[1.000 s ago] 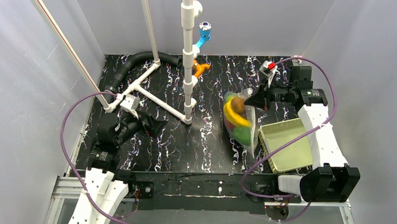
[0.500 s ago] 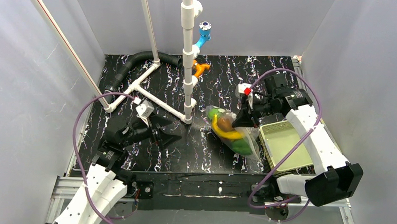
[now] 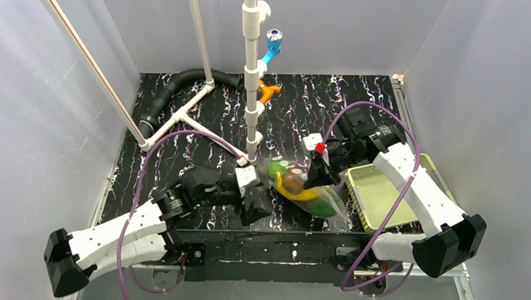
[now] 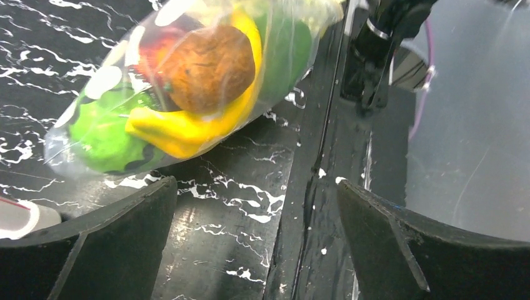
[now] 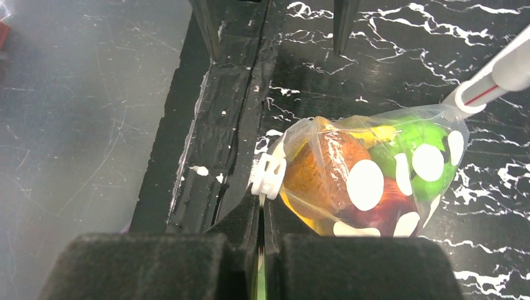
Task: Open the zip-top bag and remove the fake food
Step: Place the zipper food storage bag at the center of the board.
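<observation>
The clear zip-top bag (image 3: 331, 204) with whitish dots holds the fake food (image 3: 293, 184): a yellow banana, green, brown and red pieces. My right gripper (image 3: 315, 170) is shut on the bag's zip edge, right beside the white slider (image 5: 269, 175). In the right wrist view (image 5: 261, 215) the bag (image 5: 375, 181) hangs ahead of the shut fingers. My left gripper (image 3: 254, 204) is open and empty just left of the bag. In the left wrist view (image 4: 255, 187) the bag (image 4: 112, 81) and food (image 4: 206, 69) lie just beyond its fingertips. I cannot tell whether the bag touches the table.
A pale yellow-green mesh basket (image 3: 381, 194) stands right of the bag. A white pipe frame (image 3: 252, 76) with blue (image 3: 273, 47) and orange (image 3: 268, 91) fittings and a black hose (image 3: 178, 83) stand at the back. The table's front edge (image 3: 273, 240) is close.
My right gripper carried the bag left and toward the front edge. My left arm swung right across the table, and its open gripper now sits beside the bag.
</observation>
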Tool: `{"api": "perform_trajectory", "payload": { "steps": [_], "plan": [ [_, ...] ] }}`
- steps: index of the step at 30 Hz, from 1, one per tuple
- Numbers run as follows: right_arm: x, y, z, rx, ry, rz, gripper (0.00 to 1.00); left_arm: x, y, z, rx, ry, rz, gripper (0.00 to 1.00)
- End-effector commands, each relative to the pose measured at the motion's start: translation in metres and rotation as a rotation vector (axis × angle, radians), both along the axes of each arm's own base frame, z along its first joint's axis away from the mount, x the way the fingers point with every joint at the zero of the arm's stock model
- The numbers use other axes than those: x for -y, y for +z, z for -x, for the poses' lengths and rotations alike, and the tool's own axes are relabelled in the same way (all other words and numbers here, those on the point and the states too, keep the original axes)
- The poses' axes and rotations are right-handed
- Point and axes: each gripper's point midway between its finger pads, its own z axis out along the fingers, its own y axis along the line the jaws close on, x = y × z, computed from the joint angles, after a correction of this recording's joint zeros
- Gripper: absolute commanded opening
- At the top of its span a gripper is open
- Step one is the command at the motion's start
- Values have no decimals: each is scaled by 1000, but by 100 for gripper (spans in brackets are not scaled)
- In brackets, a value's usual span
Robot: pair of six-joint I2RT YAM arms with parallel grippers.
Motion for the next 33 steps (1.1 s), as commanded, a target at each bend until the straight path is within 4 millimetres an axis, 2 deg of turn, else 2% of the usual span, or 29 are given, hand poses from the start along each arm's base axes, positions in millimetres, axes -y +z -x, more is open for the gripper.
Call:
{"api": "perform_trajectory", "payload": {
  "steps": [1, 5, 12, 21, 33],
  "plan": [
    [-8, 3, 16, -11, 73, -37, 1, 19, 9, -13, 190, 37, -29, 99],
    [-10, -6, 19, -9, 81, -24, 1, 25, 2, -11, 210, 49, -12, 100],
    [-11, -19, 22, -23, 91, -8, 1, 19, 2, -12, 171, 109, 43, 99],
    [-12, -22, 29, -49, 121, -9, 1, 17, 6, -3, 77, 130, 133, 100],
    [-18, -34, 37, -94, 153, 13, 1, 15, 2, -1, 60, 126, 123, 99]
  ]
}}
